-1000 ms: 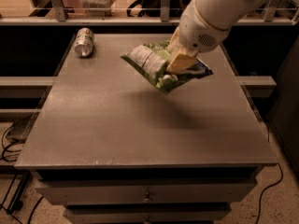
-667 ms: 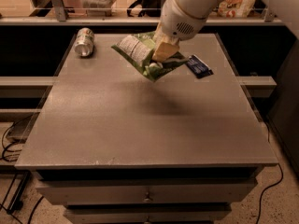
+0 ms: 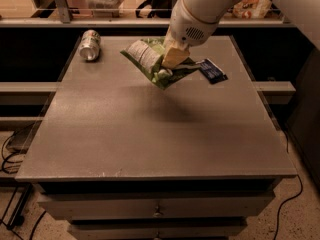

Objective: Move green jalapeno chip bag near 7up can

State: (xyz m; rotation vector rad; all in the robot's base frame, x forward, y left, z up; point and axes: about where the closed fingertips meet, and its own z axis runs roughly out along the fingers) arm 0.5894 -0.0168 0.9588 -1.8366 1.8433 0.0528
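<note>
The green jalapeno chip bag (image 3: 152, 61) hangs tilted in the air above the far middle of the grey table (image 3: 150, 129), its white label panel facing left. My gripper (image 3: 172, 59) is shut on the bag's right part, under the white arm coming from the upper right. The 7up can (image 3: 90, 44) lies on its side at the table's far left corner, apart from the bag and to its left.
A small dark blue wrapper (image 3: 212, 70) lies on the table right of the bag. A rail and shelf with bags run behind the table. Drawers are under the front edge. Cables lie on the floor at both sides.
The gripper has carried the chip bag leftward, toward the can, uncovering the dark blue wrapper on the right.
</note>
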